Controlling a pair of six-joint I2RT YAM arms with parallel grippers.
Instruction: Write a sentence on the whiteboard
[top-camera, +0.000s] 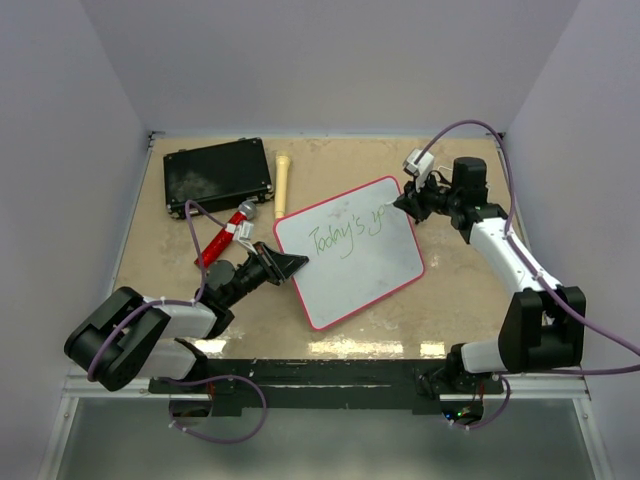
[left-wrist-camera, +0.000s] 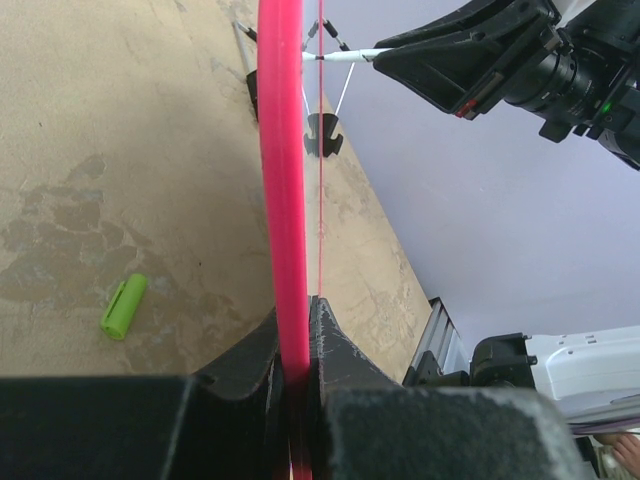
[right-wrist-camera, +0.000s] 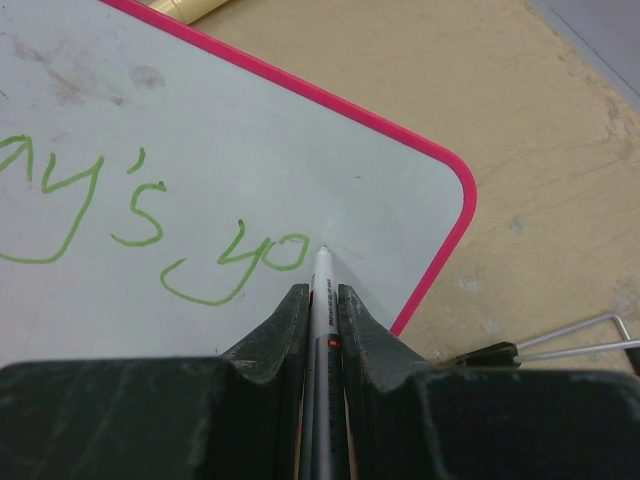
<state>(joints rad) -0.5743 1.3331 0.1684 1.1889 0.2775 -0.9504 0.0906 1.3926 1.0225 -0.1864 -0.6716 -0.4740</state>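
Writing the sentence (top-camera: 338, 236), mid-word.
Right pincer (right-wrist-camera: 320, 292) grips marker (right-wrist-camera: 322, 268), left pincer (left-wrist-camera: 296, 322) clamps whiteboard (top-camera: 372, 272); next stroke likely continues after "yo".

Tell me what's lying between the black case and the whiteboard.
In the top view, a cream-coloured stick lies between the black case and the whiteboard, with a red microphone just nearer the arms.
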